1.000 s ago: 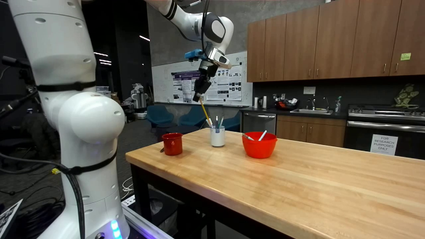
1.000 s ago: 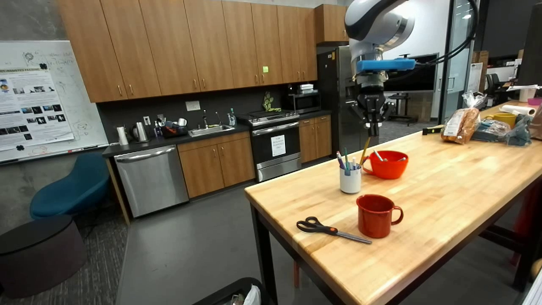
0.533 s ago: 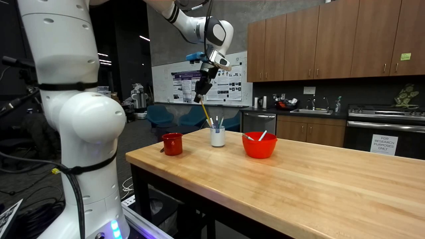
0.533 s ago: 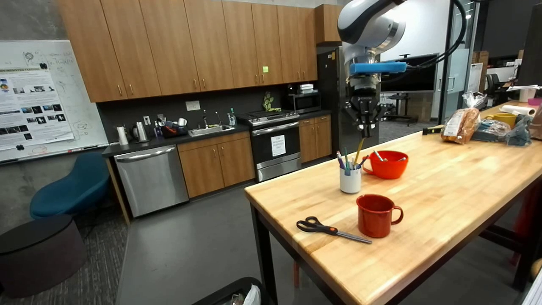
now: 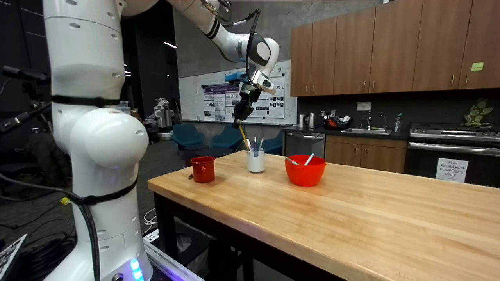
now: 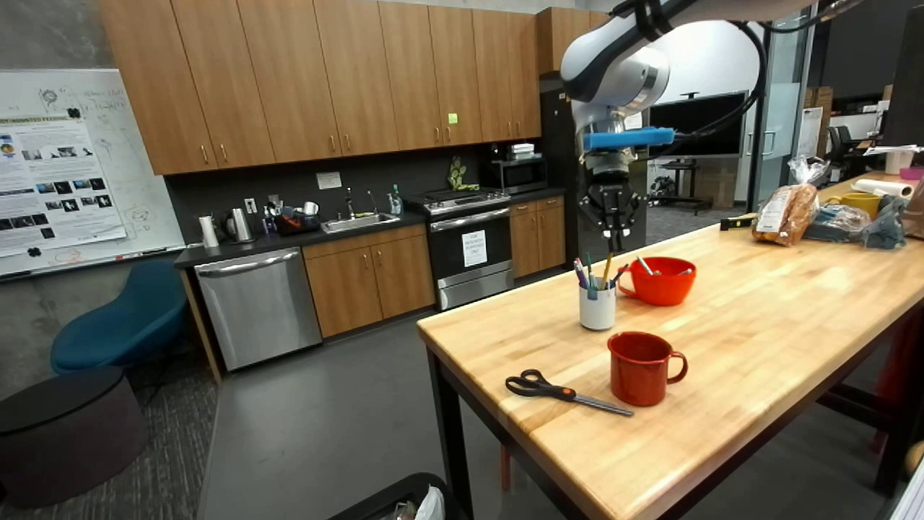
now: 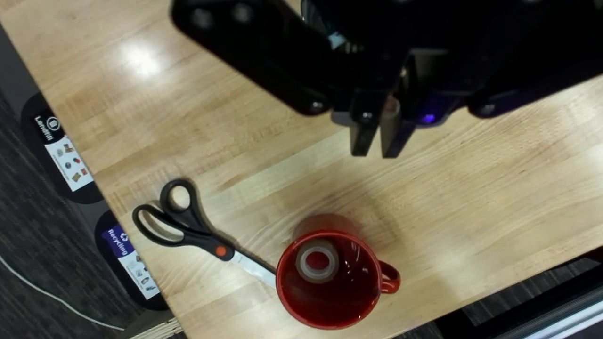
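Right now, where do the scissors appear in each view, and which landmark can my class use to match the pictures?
In an exterior view: left of centre, only a dark sliver of the scissors beside the red mug, the rest hidden.
In an exterior view: whole scissors, low, right of centre.
In the wrist view: scissors lower left, blade towards the red mug.
Shared landmark: the red mug.

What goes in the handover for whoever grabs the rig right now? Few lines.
Hand: shut on the pencil, which tilts.
Things: cup upright below the hand, pens in it; bowl apart from the cup; mug with scissors beside it.
Done: pencil gripped, lower end apparently inside the cup.
Left: pencil not released, hand not backed off.
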Robot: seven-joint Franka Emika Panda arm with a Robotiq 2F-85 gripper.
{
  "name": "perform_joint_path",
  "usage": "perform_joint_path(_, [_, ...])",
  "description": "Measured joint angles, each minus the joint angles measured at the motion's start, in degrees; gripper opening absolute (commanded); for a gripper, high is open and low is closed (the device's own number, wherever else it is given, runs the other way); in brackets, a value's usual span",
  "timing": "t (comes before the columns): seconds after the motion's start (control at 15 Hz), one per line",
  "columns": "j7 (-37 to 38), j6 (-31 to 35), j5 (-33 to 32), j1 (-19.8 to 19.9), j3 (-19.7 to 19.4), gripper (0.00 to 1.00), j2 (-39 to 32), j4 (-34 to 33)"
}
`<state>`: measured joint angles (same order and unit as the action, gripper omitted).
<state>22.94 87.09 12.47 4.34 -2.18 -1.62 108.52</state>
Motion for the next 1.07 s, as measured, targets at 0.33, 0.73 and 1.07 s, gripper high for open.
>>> perform_joint_path(0.33, [0.2,1.3,-1.8,0.0,-0.9,0.73,-2.7,-2.3])
perform_joint_path(0.73, [-0.1,7.4,-8.6,0.4,-3.0,1.00,-4.3,-4.8])
perform_joint_path(1.07, [-1.4,17.6,-15.9,1.5,-5.0,1.00,-7.7,-5.0])
